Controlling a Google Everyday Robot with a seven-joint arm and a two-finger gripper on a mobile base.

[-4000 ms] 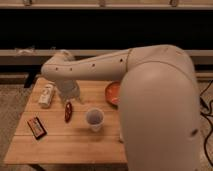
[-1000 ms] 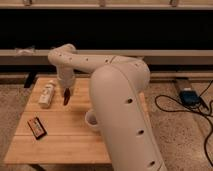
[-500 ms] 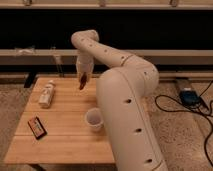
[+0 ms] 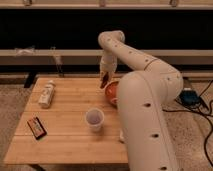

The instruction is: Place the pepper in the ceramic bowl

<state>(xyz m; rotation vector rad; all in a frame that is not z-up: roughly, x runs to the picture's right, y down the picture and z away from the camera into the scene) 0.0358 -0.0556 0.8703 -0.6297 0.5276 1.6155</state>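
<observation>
gripper (image 4: 104, 79) hung above the far side of the wooden table (image 4: 65, 135), fingers pinched on the pepper (image 4: 104, 81). pepper was dark red and slim, long axis near vertical, lower tip pointing down and slightly left. ceramic bowl (image 4: 111, 91) sat just below and to the right of it, orange-red, partly hidden behind the arm's big white link. pepper looked to be over or just outside the bowl's left rim; could not tell which. judged the next move a short shift right, then release. white cup (image 4: 95, 119) stood nearer the camera, well apart. white bottle (image 4: 46, 94) and black-and-red packet (image 4: 36, 127) lay at left.
</observation>
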